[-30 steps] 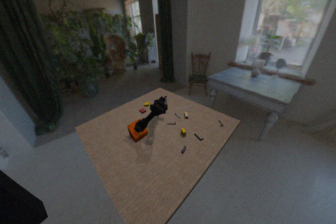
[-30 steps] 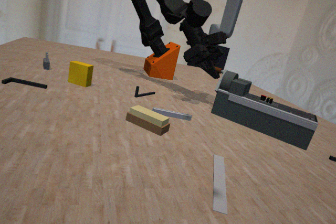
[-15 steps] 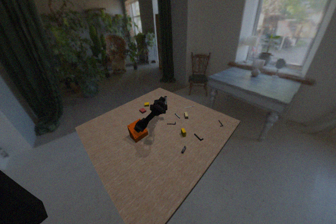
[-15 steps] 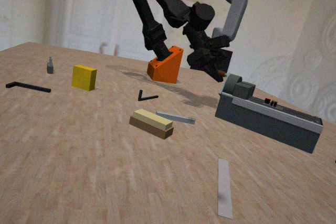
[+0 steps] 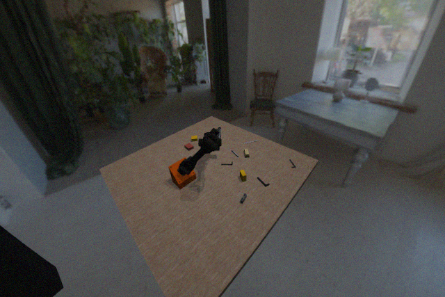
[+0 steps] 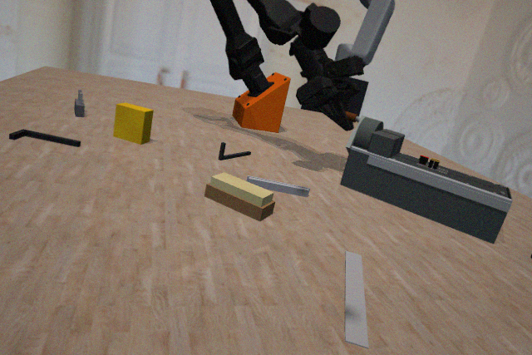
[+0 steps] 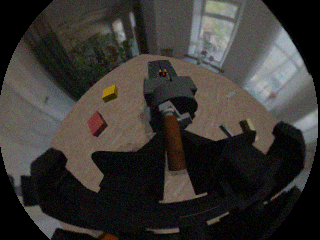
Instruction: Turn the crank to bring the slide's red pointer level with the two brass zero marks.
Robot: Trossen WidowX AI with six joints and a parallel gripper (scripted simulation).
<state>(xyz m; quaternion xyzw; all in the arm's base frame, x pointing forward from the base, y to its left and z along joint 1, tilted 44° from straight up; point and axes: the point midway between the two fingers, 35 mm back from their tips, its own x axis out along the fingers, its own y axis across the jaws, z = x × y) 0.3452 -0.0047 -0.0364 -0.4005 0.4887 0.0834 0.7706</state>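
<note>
The claw (image 6: 350, 120) (image 7: 168, 130) is grasping the crank's brown handle (image 6: 351, 115) (image 7: 173, 142) at the end of the grey machine (image 6: 423, 200) (image 7: 170, 90), which sits on the bench (image 5: 201, 232) (image 6: 171, 256) (image 7: 135, 120). On its top, the red pointer (image 6: 424, 159) (image 7: 164, 74) shows beside the 2 brass marks (image 6: 434, 163); in the exterior view it stands slightly nearer the crank, off level with them. 1 cream-and-brown block (image 5: 246, 152) (image 6: 239, 196) (image 7: 247, 127) lies apart.

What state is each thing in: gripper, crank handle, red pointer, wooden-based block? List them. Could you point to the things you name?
Gripper (image 6: 350, 120) (image 7: 168, 130): shut on the crank handle.
Crank handle (image 6: 352, 115) (image 7: 173, 142): held between the fingers.
Red pointer (image 6: 424, 159) (image 7: 164, 74): beside the brass marks; exact level can't be told.
Cream-topped brown block (image 5: 246, 152) (image 6: 240, 195) (image 7: 248, 128): lying flat.
</note>
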